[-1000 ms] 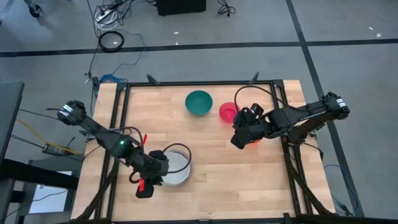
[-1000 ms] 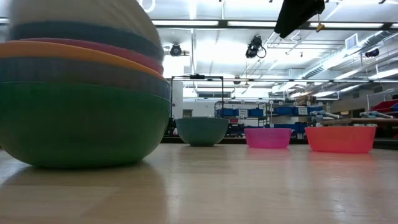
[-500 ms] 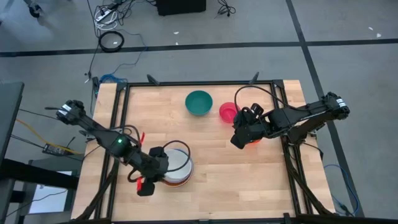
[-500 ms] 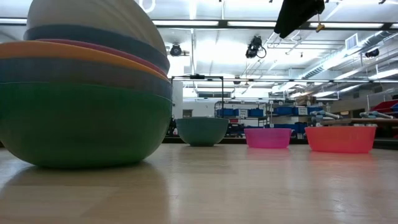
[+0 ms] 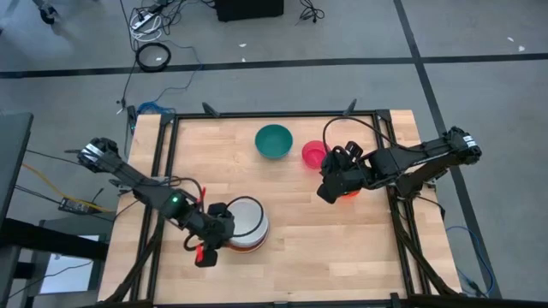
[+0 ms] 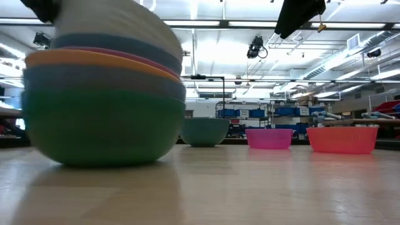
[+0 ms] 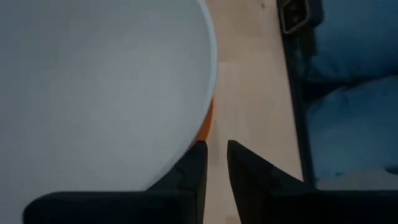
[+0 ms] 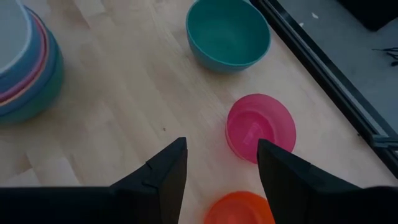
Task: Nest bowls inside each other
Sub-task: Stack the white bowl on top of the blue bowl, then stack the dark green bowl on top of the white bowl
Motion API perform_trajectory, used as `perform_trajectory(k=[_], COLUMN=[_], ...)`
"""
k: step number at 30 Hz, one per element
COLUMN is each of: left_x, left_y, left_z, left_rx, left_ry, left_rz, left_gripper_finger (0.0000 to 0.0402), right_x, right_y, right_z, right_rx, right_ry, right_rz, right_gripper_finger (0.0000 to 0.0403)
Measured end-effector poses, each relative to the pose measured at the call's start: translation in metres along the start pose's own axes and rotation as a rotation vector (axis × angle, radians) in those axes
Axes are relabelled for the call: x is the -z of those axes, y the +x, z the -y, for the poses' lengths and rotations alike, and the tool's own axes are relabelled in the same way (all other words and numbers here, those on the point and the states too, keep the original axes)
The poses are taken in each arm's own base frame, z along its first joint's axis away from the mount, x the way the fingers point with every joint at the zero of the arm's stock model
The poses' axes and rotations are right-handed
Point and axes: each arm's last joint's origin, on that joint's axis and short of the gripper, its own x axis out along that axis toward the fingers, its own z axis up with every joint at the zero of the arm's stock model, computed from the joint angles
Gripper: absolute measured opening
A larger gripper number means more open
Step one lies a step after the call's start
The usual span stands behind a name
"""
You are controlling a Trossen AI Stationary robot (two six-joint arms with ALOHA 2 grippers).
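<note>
A stack of nested bowls point(image 5: 247, 224) stands near the table's front, white on top point(image 7: 93, 81), dull green at the bottom point(image 6: 103, 131). My left gripper point(image 7: 214, 165) slants down at the stack's left side, open by a narrow gap with only bare wood between its fingers. A teal bowl point(image 5: 274, 141), a magenta bowl point(image 5: 313, 154) and a red-orange bowl point(image 8: 239, 208) each rest apart on the table, toward the back and right. My right gripper point(image 8: 221, 168) hangs open above the magenta and red-orange bowls and touches nothing. My left gripper meets the stack with the outer side of one finger point(image 7: 194, 168), which lies against the white bowl's rim point(image 7: 202, 134) on the side nearest that arm. The fingers slant down from the table's left. The stack rests on the table on its green bottom bowl.
A dark metal frame point(image 5: 390, 171) borders the wooden table. Bare wood lies between the stack and the three single bowls, and along the front right. The right arm point(image 5: 411, 158) reaches in over the right edge.
My left gripper has sunk beside the stack and gone a little toward the table's right. The stack has slid a short way toward the right edge. The white bowl on top sits about as high in it as before.
</note>
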Motion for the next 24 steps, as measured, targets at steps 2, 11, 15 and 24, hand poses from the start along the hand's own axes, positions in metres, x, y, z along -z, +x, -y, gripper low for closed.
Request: perform_trajectory(k=[2,11,15,24], left_x=[0.001,0.002,-0.005,-0.008], left_y=[0.003,0.008,-0.013,-0.093], left_z=[-0.004,-0.008,0.005,-0.002], left_rx=[-0.021,0.056,0.183,-0.088], left_ry=[0.007,-0.035,-0.058,-0.068], left_rz=[0.008,-0.026,-0.011,0.142], left_gripper_finger=[0.0072,0.0072,0.0072,0.0072], right_x=[0.0,0.0,-0.006,-0.039], right_y=[0.0,0.0,0.009,0.076], right_z=[0.0,0.0,-0.001,0.02], right_rx=[0.0,0.001,-0.003,-0.115], right_ry=[0.0,0.002,-0.001,0.047], right_rz=[0.0,0.004,0.055,0.181], right_gripper_finger=[0.0181,0.0181,0.0181,0.0179])
